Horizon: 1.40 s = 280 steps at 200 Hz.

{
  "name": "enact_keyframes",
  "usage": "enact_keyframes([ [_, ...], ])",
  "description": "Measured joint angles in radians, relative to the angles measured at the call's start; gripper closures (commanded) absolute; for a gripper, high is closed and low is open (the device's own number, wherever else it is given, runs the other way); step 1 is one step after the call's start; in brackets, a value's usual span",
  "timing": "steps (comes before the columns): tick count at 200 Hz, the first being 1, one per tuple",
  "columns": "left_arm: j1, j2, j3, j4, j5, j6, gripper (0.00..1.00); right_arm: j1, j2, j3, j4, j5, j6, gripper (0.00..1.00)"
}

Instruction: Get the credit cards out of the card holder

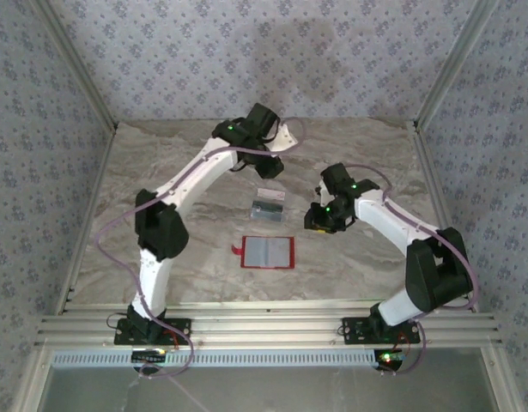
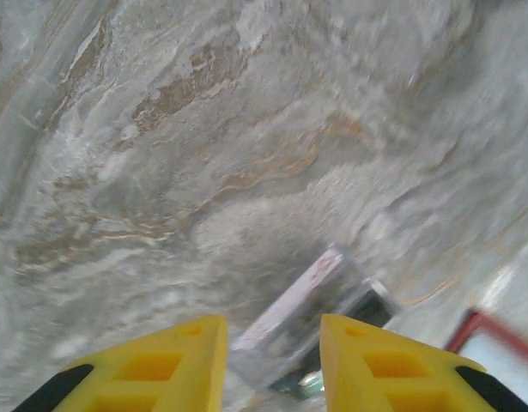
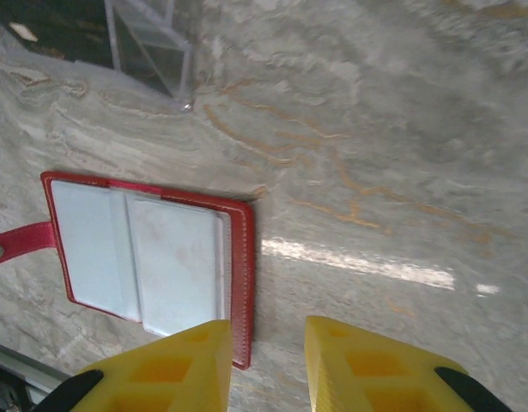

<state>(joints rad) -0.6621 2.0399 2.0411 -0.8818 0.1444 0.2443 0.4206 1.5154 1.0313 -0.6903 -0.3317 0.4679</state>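
Marble tabletop (image 1: 160, 172) bears the open card holder (image 1: 268, 251), long axis left-right.

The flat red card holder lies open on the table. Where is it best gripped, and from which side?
Probably the small red strap that sticks out of the flat red card holder's short edge, towards the robot's left. The holder lies flat on the marble table, so its edges offer little to pinch; the strap is narrow and projects. Come from above, pinching across it.
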Motion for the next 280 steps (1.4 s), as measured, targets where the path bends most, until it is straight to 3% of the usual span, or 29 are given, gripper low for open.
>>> enact_keyframes([
  [66, 0.004, -0.235, -0.515, 0.363, 0.159, -0.516, 0.68, 0.092, 0.078, -0.057, 0.109, -0.028, 0.053, 0.73],
  [130, -0.002, -0.421, -0.866, 0.568, 0.140, -0.893, 0.70, 0.135, 0.155, -0.065, 0.182, -0.033, 0.089, 0.89],
  [219, -0.068, -0.483, -1.038, 0.637, 0.133, -1.089, 0.77, 0.138, 0.214, -0.067, 0.211, -0.032, 0.090, 0.91],
  [243, -0.104, -0.475, -1.069, 0.657, 0.136, -1.136, 0.85, 0.138, 0.214, -0.071, 0.217, -0.032, 0.090, 0.92],
  [280, -0.156, -0.401, -1.081, 0.710, 0.179, -1.201, 0.86, 0.138, 0.214, -0.071, 0.217, -0.032, 0.090, 0.92],
])
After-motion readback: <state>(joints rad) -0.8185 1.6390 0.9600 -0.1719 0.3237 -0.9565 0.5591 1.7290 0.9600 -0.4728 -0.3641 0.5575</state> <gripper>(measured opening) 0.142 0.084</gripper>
